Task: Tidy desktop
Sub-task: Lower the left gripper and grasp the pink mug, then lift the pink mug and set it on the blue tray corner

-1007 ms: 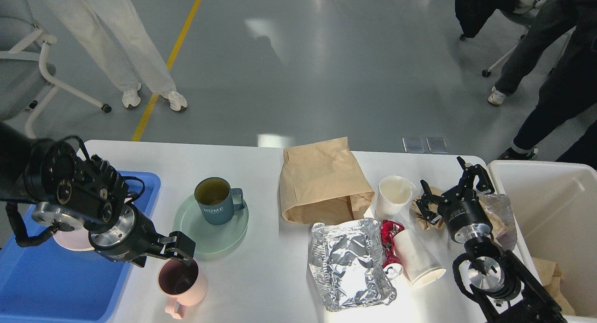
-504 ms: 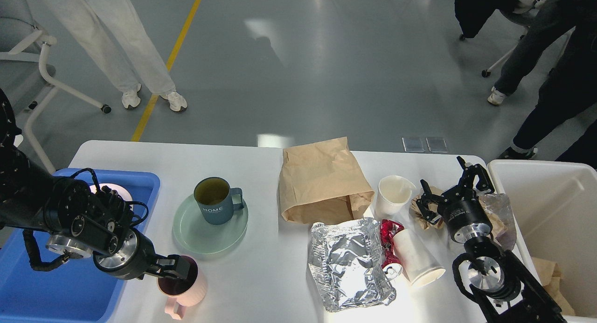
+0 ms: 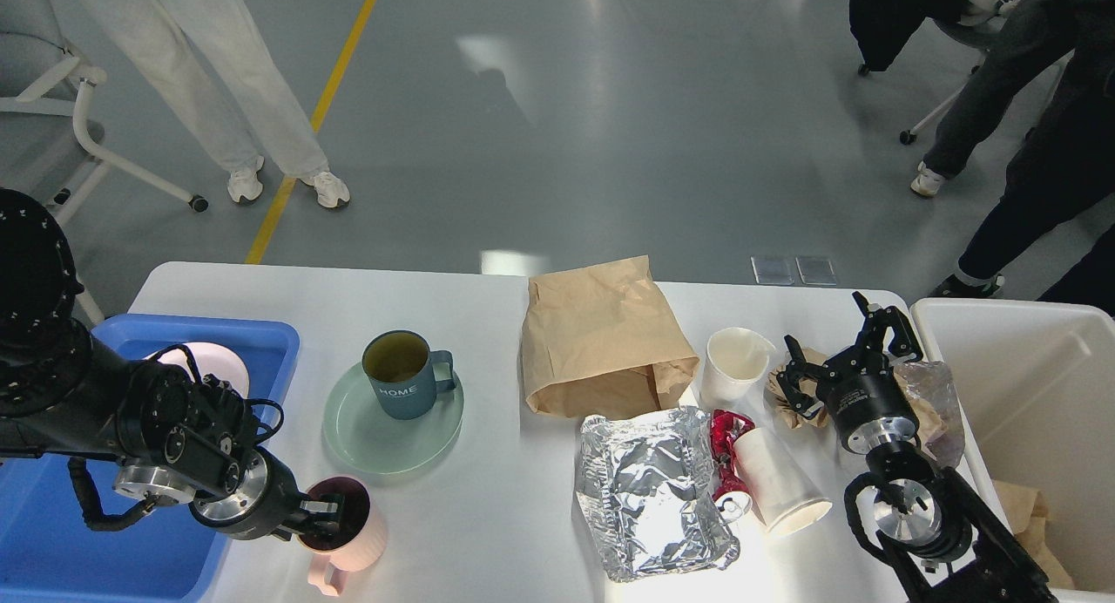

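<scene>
Landmark: pink mug (image 3: 344,533), upright at near-left edge of desktop (image 3: 488,516), handle toward viewer. Left gripper (image 3: 329,514) at its rim, one finger apparently inside the mouth; closure on the wall not readable, so cannot tell. Ceramic-looking: probably rigid, moderately heavy, glazed and slippery, breakable; rim pinch workable, handle hard to reach at table edge. Blue tray (image 3: 270,342) just left of mug, pink plate (image 3: 205,368) in its far part; short lift over tray wall needed, arm crowding that side. Right of mug: open white surface, then crumpled foil (image 3: 653,490), red drink can, tipped paper cup (image 3: 780,481); light, soft, likely to crush. Beyond mug: blue mug (image 3: 402,375) on green plate (image 3: 392,420), apparently empty. Farther right: brown paper bag (image 3: 601,342), upright paper cup (image 3: 732,363). Right gripper (image 3: 841,350) far right, fingers spread, holding nothing, above crumpled brown paper (image 3: 788,385). White bin (image 3: 1028,394) beyond desktop's right edge.
</scene>
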`<state>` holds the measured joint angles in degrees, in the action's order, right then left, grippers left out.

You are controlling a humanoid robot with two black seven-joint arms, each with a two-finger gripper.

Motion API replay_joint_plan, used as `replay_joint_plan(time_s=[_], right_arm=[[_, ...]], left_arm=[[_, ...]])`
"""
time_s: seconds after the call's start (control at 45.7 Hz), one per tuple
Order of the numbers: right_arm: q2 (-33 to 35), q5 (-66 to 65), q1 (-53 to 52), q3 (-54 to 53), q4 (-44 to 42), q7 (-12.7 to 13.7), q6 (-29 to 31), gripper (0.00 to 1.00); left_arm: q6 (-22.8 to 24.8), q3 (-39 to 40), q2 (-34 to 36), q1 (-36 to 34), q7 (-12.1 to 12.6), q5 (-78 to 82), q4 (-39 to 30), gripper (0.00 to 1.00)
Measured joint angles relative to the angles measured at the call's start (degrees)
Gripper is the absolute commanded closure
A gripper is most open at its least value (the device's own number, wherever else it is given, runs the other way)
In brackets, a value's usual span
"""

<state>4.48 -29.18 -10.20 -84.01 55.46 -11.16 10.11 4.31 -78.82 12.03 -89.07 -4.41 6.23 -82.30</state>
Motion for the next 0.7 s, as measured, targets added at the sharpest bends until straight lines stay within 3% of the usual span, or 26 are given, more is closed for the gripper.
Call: replay_joint_plan(time_s=[0.197, 0.701], right_arm=[[0.0, 0.0, 0.0, -0.01, 0.0, 0.0, -0.01, 0.0], [0.03, 0.0, 0.0, -0.01, 0.0, 0.0, -0.01, 0.0]], left_arm=[[-0.02, 2.16, -0.31, 2.65, 5.53, -0.01, 2.22, 1.0], [1.07, 2.79, 0.69, 1.46, 5.97, 0.06, 2.39, 1.0]])
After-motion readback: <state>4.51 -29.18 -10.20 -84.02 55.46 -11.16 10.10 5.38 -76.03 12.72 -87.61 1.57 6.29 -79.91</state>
